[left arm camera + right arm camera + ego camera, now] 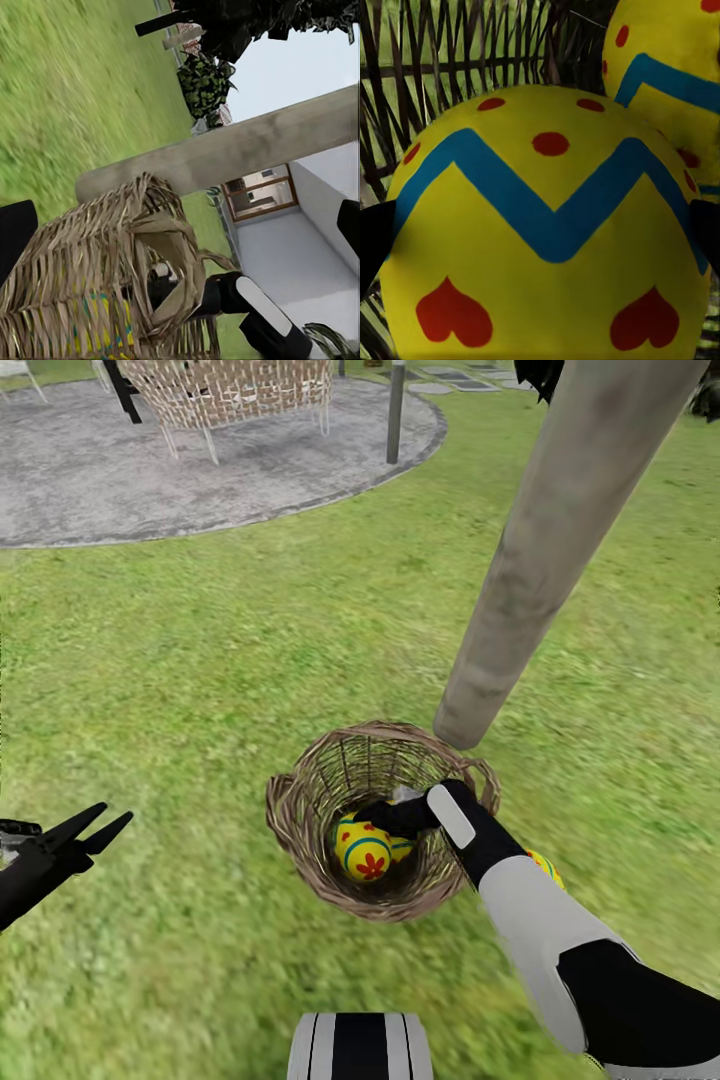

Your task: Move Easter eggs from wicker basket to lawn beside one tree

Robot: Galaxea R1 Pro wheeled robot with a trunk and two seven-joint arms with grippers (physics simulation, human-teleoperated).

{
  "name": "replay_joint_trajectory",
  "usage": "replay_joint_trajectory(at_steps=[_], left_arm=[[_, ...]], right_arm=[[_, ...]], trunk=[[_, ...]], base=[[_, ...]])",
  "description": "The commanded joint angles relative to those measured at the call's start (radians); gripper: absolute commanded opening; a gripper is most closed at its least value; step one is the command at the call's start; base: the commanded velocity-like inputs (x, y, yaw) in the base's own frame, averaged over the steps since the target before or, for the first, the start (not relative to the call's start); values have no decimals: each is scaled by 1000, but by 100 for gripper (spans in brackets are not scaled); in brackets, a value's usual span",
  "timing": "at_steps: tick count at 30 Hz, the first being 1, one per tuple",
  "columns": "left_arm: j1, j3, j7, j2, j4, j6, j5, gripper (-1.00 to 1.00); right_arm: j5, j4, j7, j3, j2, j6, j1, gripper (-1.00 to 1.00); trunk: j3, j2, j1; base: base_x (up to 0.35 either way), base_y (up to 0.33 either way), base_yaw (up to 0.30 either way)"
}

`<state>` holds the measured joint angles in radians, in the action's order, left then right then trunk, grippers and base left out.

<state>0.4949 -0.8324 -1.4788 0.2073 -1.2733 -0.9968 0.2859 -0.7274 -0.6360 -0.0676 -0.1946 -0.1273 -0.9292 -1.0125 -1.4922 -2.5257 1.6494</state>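
The fingers of the right gripper are set inside the wicker basket, spread to either side of an Easter egg; in the right wrist view the dark fingertips are seen at both flanks of that egg, and whether contact has been made cannot be told. The left gripper is held over the lawn at the near left, well apart from the basket, with its two pointed fingers parted and nothing between them. The basket stands on the grass just beside the base of the tree, whose trunk rises to the far right. A second egg is seen touching or just behind the first inside the basket. A third egg is partly seen on the grass at the right of the basket, behind the right forearm. The step in hand is judged to be the grasp of one of the remaining eggs. For the next move, the fingers must be closed on the egg's widest part and a straight lift clear of the rim is called for. The eggs are smooth, glossy and rounded, so slip is a risk. The basket is open, coarse weave, round and tapering. The trunk is a plain, matt, pale cylinder.
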Motion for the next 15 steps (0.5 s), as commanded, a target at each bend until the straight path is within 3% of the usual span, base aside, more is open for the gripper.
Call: replay_joint_trajectory(at_steps=[1, 6, 11, 15], left_arm=[[1, 2, 0, 1, -2, -3, 0, 100], [4, 3, 1, 4, -2, -5, -3, 100], [4, 3, 2, 6, -2, -5, -5, 100], [5, 3, 59, 8, -3, -8, -3, 100]], right_arm=[[-2, -4, 0, 0, 8, 0, 0, -100], [1, -33, 0, -7, 11, 2, 0, -100], [0, -256, 2, -8, 19, -2, 44, -100], [-12, -500, 1, -6, 74, -80, 141, -100]], trunk=[[4, 0, 0], [23, 1, -3], [43, 3, -5], [58, 4, -7]], base=[[0, 0, 0], [0, 0, 0], [0, 0, 0], [-17, 0, 0]])
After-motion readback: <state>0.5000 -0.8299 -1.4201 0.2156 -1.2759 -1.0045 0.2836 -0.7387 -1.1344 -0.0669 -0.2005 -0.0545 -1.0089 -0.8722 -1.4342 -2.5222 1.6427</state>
